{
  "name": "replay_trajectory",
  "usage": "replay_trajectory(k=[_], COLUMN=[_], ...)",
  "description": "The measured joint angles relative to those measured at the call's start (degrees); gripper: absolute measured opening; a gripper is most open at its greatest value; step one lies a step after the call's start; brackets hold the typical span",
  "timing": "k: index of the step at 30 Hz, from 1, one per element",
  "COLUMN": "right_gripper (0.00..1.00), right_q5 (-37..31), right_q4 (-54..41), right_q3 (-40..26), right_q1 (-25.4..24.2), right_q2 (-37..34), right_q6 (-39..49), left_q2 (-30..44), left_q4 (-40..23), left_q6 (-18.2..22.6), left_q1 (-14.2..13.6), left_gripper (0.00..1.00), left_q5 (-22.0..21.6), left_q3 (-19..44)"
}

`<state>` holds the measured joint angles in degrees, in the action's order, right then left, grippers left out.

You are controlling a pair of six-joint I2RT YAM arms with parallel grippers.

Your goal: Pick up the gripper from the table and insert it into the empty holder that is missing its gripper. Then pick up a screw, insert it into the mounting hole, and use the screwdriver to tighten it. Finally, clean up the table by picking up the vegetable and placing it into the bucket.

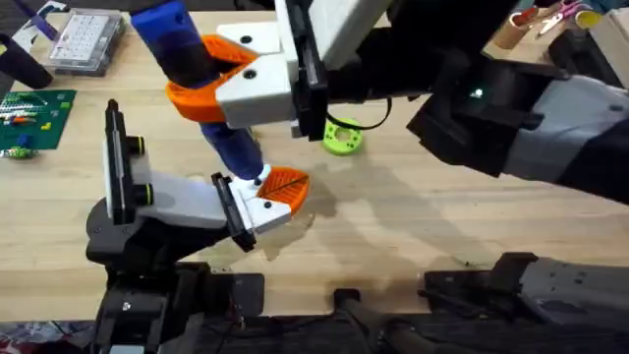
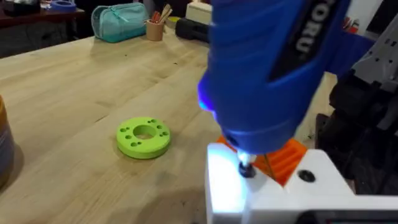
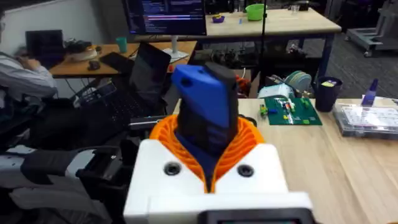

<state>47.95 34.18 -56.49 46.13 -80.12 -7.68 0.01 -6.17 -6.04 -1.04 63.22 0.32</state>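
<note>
My right gripper [image 1: 201, 74] reaches across the table [image 1: 442, 226] and is shut on the blue screwdriver [image 1: 231, 143], whose body sits between the orange ribbed pads [image 3: 249, 140]. The screwdriver [image 2: 267, 68] leans steeply down, and its metal bit [image 2: 246, 168] presses onto a white finger [image 2: 230, 186] of my left gripper [image 1: 270, 195], beside an orange pad [image 2: 286, 155]. Any screw under the bit is hidden. An orange-tan curved edge [image 2: 3, 143], possibly the bucket, shows at the frame's border. The vegetable is out of view.
A lime-green ring [image 1: 342, 138] with a hole lies just beyond the grippers. A green circuit board [image 1: 34, 113] and a clear plastic box [image 1: 88, 39] sit at the far left. A teal pouch [image 2: 118, 22] and a pencil cup [image 2: 155, 28] stand farther off.
</note>
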Motion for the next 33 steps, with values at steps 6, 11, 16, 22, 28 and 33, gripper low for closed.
replay_trajectory(k=[6, 11, 16, 22, 28, 33], right_gripper=[0.024, 0.024, 0.024, 0.024, 0.024, 0.024], right_q5=[-0.14, -0.16, -0.16, -0.63, -1.47, -1.67], right_q4=[-0.33, -0.34, -0.53, -1.10, 0.93, 2.56], right_q3=[0.00, 0.00, 0.00, 0.00, 1.11, 1.94], right_q1=[0.00, 0.00, 0.00, -0.02, -0.02, -0.02], right_q2=[0.00, 0.00, 0.00, 0.00, 0.02, 0.02], right_q6=[0.00, 0.02, 0.01, 0.00, -0.17, -0.94], left_q2=[0.00, 0.00, 0.00, 0.00, 0.00, 0.04], left_q4=[0.00, 0.00, -0.02, -0.04, -0.07, -0.07], left_q6=[0.00, 0.00, -0.01, -0.09, -0.42, -0.44], left_q1=[0.00, 0.00, 0.00, 0.00, 0.00, 0.00], left_gripper=[0.005, 0.005, 0.005, 0.005, 0.005, 0.005], left_q5=[0.02, 0.02, 0.05, 0.22, 0.24, 0.24], left_q3=[0.00, 0.00, 0.00, 0.00, 0.00, 0.00])
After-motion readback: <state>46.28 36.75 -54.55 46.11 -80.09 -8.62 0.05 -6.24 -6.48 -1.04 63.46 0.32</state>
